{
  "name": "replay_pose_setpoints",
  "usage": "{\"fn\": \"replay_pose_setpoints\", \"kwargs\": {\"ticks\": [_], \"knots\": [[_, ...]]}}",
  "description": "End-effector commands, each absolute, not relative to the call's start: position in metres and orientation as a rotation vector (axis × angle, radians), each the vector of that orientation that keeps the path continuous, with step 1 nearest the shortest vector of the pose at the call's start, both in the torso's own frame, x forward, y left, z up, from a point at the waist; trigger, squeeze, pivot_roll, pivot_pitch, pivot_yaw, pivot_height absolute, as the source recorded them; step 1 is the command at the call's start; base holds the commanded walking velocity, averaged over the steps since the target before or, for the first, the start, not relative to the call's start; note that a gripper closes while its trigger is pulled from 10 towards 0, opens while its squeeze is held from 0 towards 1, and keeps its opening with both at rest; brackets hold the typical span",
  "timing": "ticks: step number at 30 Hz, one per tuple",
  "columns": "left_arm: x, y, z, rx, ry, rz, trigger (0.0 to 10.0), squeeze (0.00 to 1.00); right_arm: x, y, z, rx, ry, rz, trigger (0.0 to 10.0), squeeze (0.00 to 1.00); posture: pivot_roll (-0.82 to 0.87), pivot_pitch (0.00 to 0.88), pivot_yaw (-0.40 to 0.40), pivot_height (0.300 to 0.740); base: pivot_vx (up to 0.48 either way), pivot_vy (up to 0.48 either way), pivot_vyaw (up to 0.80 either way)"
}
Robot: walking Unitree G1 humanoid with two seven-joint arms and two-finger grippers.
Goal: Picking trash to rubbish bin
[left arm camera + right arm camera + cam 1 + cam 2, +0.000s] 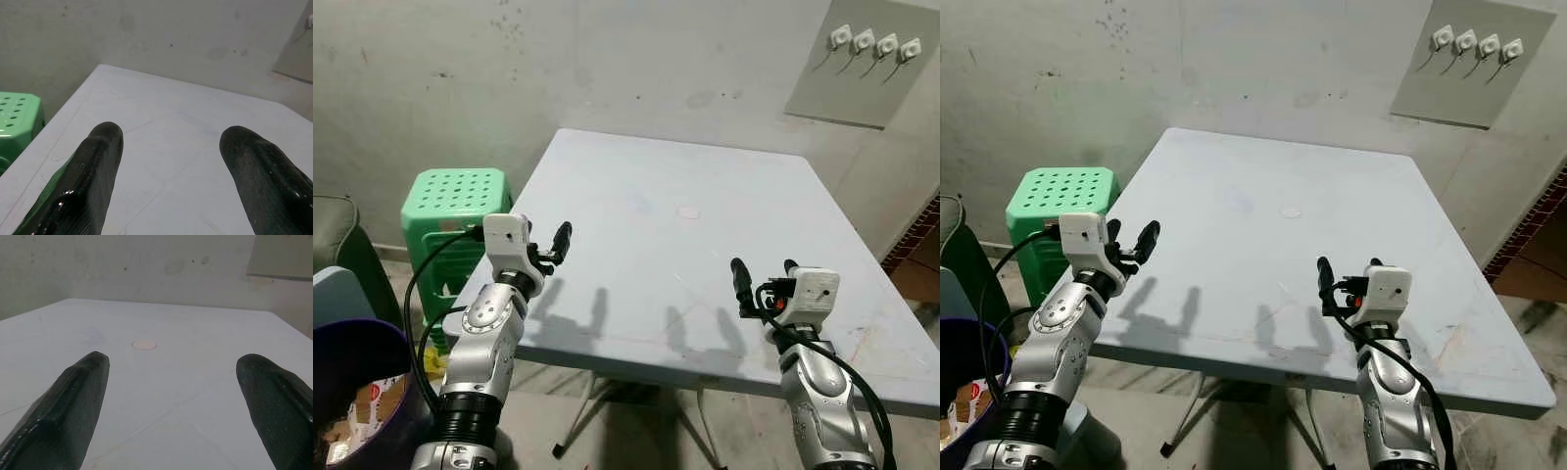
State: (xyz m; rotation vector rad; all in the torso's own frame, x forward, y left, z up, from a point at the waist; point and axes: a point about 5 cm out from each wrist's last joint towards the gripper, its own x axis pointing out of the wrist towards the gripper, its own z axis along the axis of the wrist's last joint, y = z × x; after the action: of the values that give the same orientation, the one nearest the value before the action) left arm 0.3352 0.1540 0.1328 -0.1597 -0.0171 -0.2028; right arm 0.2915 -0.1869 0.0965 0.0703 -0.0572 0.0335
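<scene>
pale table bearing one small round disc.

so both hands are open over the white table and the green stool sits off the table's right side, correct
Not quite. Both the left hand and the right hand are open over the white table, but the green stool stands off the table's left side, as the left eye view shows.

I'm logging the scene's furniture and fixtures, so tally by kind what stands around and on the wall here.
Pale grey square table: 1
Green perforated plastic stool: 1
Dark purple rubbish bin: 1
White wall hooks on the grey panel: 4
Total: 7
</scene>
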Motion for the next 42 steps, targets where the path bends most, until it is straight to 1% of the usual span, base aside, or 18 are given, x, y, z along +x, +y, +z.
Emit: {"fn": "replay_pose_setpoints", "kwargs": {"ticks": [1,17,22,32,42], "knots": [[0.3363,0.1498,0.138,-0.159,-0.028,-0.219,10.0,0.0,0.2931,-0.1914,0.1033,0.059,-0.079,0.02,10.0,0.0,-0.03,0.0,-0.088,0.74,0.0,-0.439,0.0],[0.3376,0.149,0.1391,-0.161,-0.029,-0.223,10.0,0.0,0.294,-0.1906,0.1041,0.058,-0.085,0.026,10.0,0.0,-0.03,0.0,-0.085,0.74,0.0,-0.474,0.0],[0.3395,0.149,0.1383,-0.188,-0.015,-0.198,10.0,0.0,0.2936,-0.1898,0.104,0.057,-0.086,0.029,10.0,0.0,-0.03,0.0,-0.084,0.74,0.0,0.0,0.0],[0.338,0.1475,0.1355,-0.19,-0.001,-0.185,10.0,0.0,0.2907,-0.1889,0.1025,0.057,-0.081,0.034,10.0,0.0,-0.04,0.0,-0.084,0.74,0.0,0.0,0.0],[0.3382,0.1455,0.1348,-0.209,0.002,-0.192,10.0,0.0,0.2903,-0.1896,0.1021,0.053,-0.077,0.038,10.0,0.0,-0.04,0.0,-0.086,0.74,0.0,0.0,0.0]]}}
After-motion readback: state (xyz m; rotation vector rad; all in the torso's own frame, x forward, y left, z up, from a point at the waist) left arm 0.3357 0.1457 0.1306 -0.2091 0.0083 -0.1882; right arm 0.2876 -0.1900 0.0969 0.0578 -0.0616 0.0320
